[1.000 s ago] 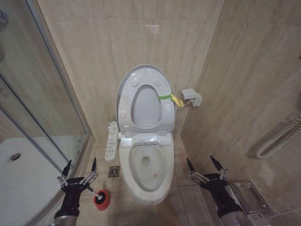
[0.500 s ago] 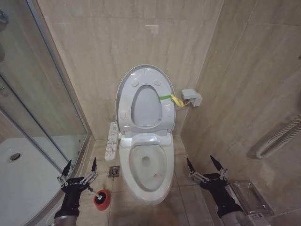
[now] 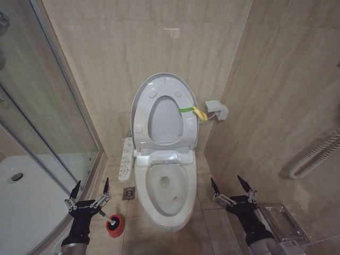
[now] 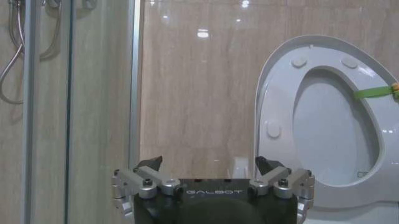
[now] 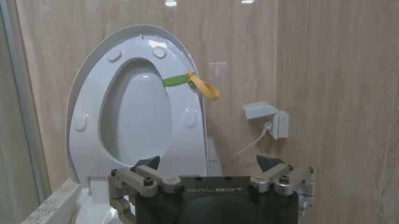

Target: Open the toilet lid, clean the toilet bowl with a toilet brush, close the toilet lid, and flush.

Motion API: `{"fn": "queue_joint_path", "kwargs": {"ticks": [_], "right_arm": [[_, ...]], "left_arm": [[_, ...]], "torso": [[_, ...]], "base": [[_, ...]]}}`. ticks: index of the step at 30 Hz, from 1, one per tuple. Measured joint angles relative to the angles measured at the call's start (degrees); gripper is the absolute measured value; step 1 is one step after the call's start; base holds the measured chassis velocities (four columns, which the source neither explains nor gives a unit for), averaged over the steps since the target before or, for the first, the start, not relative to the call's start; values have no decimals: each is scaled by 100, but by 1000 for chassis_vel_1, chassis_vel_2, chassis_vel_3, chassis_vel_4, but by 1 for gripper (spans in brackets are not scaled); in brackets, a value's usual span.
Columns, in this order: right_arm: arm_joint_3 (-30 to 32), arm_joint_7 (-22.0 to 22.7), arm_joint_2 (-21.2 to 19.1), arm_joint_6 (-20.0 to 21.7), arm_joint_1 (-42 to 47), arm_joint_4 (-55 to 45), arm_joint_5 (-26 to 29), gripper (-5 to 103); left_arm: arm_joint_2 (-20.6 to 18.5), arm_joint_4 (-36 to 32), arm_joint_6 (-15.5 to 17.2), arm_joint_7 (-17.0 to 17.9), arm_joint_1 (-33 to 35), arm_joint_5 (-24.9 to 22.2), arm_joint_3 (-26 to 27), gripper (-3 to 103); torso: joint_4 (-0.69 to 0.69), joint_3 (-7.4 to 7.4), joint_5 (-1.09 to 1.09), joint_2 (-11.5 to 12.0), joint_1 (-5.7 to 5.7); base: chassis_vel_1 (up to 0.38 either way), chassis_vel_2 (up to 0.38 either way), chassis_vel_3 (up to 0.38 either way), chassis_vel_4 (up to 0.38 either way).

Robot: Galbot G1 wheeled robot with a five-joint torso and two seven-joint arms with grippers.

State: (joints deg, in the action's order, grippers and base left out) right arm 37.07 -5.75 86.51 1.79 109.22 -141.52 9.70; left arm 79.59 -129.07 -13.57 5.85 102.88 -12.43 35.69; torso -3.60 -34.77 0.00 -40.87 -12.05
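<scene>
The lid (image 3: 162,114) is standing open. The left claw (image 3: 90,191) is hovering spread above the brush (image 3: 108,217); it should grip the handle squarely. The right claw (image 3: 231,187) is waiting, spread.

Lid (image 3: 159,87) raised upright against wall, white, yellow-green strap at side. Bowl (image 3: 166,210) open, white, between both grippers. Brush (image 3: 109,217) in red cup, just beside left gripper (image 3: 91,187).
</scene>
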Motion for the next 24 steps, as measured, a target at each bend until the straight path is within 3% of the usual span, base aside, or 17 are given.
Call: {"fn": "queue_joint_path", "kwargs": {"ticks": [24], "right_arm": [[0,0,1,0,0,0,1,100]], "left_arm": [[0,0,0,0,0,0,0,100]], "torso": [[0,0,0,0,0]], "base": [[0,0,0,0]]}}
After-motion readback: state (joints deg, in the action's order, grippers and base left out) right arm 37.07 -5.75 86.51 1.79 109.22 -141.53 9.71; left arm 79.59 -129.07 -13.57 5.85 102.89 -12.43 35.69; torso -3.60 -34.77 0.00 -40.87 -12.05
